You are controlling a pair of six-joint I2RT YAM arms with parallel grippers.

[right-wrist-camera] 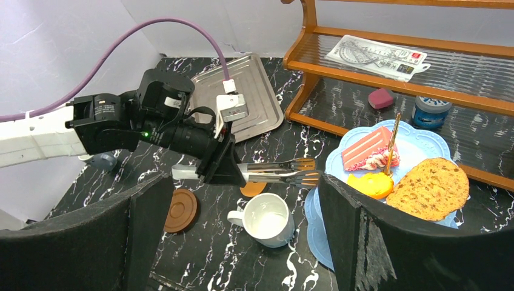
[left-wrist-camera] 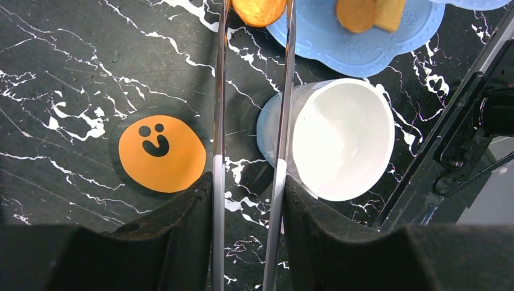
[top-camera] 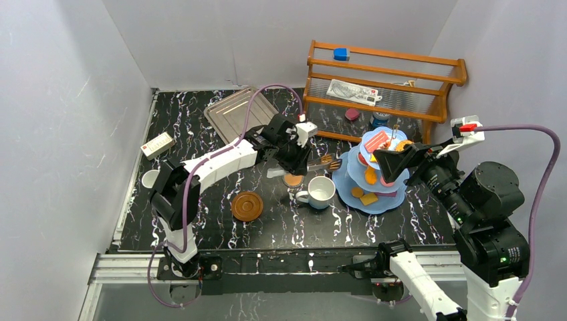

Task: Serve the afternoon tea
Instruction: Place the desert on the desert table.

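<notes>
Left gripper (left-wrist-camera: 248, 194): clamped on silver metal tongs (left-wrist-camera: 219, 91), near white ceramic mug (top-camera: 321, 192) | Right gripper (top-camera: 396, 160): jaws wide, empty, beside light-blue three-tier stand (top-camera: 384, 200) | Orange smiley-face disc (left-wrist-camera: 160, 154): flat, left of mug.

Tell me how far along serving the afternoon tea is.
Done: toy pastries sit on the light-blue three-tier stand. In hand: the left gripper clamps the metal tongs beside the flat orange smiley-face coaster; the right gripper hangs open by the stand. Left: the coaster lies on the table, and the white mug stands off the round brown saucer.
</notes>
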